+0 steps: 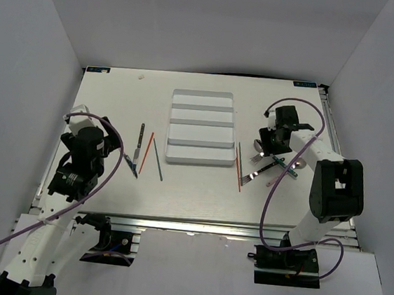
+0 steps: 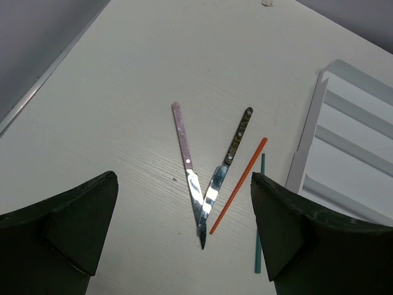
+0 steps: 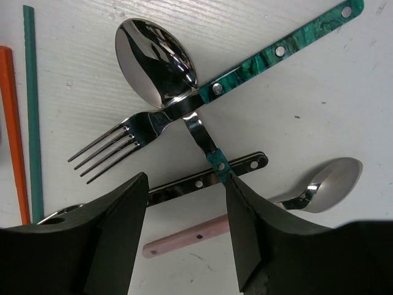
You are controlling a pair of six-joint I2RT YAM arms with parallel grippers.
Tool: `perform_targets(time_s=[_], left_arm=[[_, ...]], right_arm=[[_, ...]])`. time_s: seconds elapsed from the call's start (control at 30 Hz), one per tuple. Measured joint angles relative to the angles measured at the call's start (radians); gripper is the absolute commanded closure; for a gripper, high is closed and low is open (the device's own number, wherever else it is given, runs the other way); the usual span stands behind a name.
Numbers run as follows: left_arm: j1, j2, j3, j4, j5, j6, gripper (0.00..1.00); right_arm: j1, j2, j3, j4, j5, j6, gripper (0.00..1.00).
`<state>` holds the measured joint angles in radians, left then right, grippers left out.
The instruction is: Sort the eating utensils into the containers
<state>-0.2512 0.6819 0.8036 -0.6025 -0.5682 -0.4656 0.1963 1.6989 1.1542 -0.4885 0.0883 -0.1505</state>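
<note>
The white tray (image 1: 203, 92), with its containers side by side, lies at the table's middle. Below my open left gripper (image 2: 184, 184) two knives form a V: one pink-handled (image 2: 181, 132), one dark-handled (image 2: 238, 135). An orange chopstick (image 2: 241, 183) and a teal one (image 2: 258, 246) lie beside them. My right gripper (image 3: 187, 181) hangs low over a pile, jaws apart, straddling a dark-handled piece (image 3: 245, 165) and a pink-handled spoon (image 3: 184, 236). Its right finger (image 3: 258, 233) covers the end of a green-handled spoon (image 3: 156, 61). A green-handled fork (image 3: 282, 48) crosses that spoon.
Another orange chopstick (image 3: 12, 141) and a teal one (image 3: 32, 110) lie left of the pile, between it and the tray's right wall (image 1: 232, 133). White walls enclose the table on three sides. A purple cable loops off each arm.
</note>
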Motion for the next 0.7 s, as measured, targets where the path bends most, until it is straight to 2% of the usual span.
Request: perform_targets(time_s=[0.2, 0.3, 0.7], left_arm=[[-0.002, 0.013, -0.006, -0.001, 0.0, -0.003, 0.02], [-0.002, 0.017, -0.006, -0.003, 0.0, -0.003, 0.02], [-0.002, 0.034, -0.007, -0.004, 0.0, -0.003, 0.02]], right_arm=[[-0.01, 0.002, 0.0, 0.006, -0.027, -0.039, 0.4], [-0.019, 0.014, 0.004, 0.017, -0.011, -0.001, 0.39], [-0.068, 0.145, 0.122, 0.05, 0.2, 0.579, 0.43]])
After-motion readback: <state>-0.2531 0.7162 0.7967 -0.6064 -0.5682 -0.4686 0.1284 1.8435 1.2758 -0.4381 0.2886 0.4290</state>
